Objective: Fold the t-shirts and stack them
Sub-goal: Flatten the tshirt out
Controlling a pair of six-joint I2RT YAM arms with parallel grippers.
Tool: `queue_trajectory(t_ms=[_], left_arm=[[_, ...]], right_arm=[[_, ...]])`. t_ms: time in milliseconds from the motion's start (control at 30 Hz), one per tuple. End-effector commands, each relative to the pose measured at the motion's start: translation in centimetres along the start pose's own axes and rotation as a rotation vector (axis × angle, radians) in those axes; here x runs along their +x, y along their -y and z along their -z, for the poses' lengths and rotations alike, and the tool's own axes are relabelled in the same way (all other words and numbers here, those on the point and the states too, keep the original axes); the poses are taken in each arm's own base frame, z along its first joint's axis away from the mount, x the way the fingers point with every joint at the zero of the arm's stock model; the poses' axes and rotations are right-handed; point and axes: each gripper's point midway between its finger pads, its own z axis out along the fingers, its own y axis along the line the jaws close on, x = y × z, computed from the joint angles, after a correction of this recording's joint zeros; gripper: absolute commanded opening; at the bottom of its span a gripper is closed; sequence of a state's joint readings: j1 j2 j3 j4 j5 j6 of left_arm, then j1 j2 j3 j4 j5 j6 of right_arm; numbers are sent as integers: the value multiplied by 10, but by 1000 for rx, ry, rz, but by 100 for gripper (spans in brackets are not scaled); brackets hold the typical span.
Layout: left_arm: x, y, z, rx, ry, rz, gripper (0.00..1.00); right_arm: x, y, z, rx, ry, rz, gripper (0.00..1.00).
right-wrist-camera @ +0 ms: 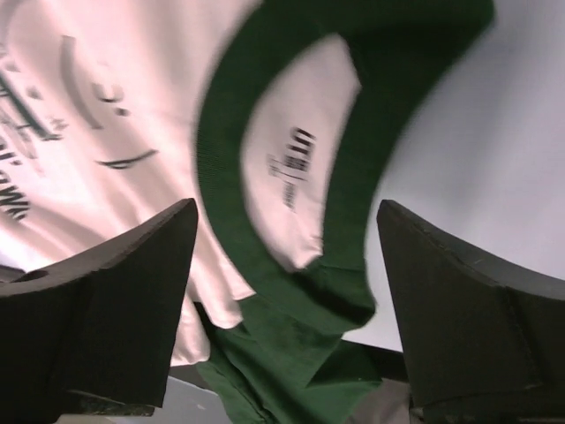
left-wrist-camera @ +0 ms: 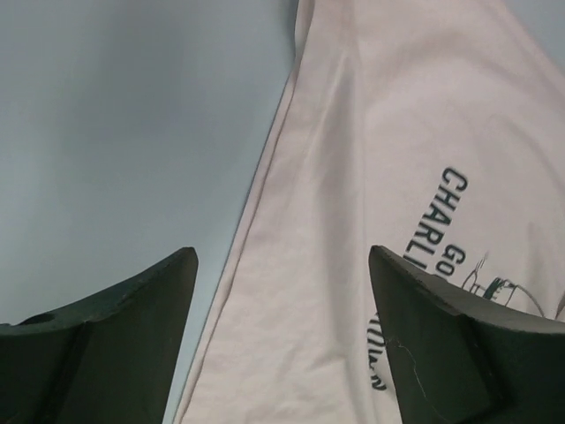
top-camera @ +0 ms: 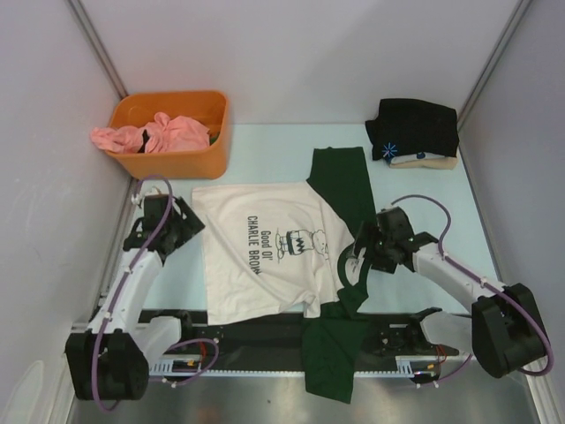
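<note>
The cream t-shirt [top-camera: 252, 265] lies spread flat on the table [top-camera: 274, 150], chest print up, reading "Good Ol' Charlie Brown" beside a small cartoon figure. Its near dark green sleeve [top-camera: 331, 353] droops over the table's near edge, and the far sleeve [top-camera: 344, 177] lies flat. The left fingers [left-wrist-camera: 132, 309] are spread wide over the hem edge, holding nothing. The right fingers [right-wrist-camera: 115, 291] are also spread, over the green collar [right-wrist-camera: 229, 177]. Farther back, pink shirts [top-camera: 154, 134] sit crumpled in an orange bin [top-camera: 177, 159]. At far right a folded black shirt [top-camera: 415, 124] with a blue mark [top-camera: 389, 148] rests on a folded beige one [top-camera: 437, 162].
</note>
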State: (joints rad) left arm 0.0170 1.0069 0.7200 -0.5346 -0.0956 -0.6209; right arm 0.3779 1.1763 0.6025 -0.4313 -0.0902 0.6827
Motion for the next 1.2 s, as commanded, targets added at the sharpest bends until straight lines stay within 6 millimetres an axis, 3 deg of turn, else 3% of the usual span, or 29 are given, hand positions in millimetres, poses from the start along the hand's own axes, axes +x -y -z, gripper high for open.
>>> queue_trajectory(t_ms=[0,167,367,467,500,533,600,700,833,867,933,1167], left_arm=[[42,4,12,42,-80,57,84],[91,-16,11,16,-146,107,82],[132,-17,12,2,-202,81,77],[154,-24,10,-19,-244,50,75],[161,-24,11,-14,-258,33,74],[163,-23,10,-4,-257,32,73],[172,-30,7,-24,-269,19,70],[177,-33,1,-27,-272,-6,59],[171,-26,-5,-19,-253,-48,10],[167,-26,-6,-35,-243,-55,5],[153,-28,-5,-79,-202,-76,0],[108,-31,0,-98,-80,-28,0]], right_arm=[[7,5,0,10,16,-83,84],[42,5,-1,16,-41,-70,80],[77,8,-2,30,-77,-32,71],[79,9,-3,15,-67,-45,53],[79,10,-2,12,-64,-47,37],[79,9,-2,8,-62,-45,30],[71,11,-3,20,-25,-47,12],[55,17,-2,49,23,-69,0],[23,35,3,74,93,-159,0],[17,41,5,86,105,-166,0],[-5,62,10,117,152,-256,0],[-53,114,19,167,224,-415,0]])
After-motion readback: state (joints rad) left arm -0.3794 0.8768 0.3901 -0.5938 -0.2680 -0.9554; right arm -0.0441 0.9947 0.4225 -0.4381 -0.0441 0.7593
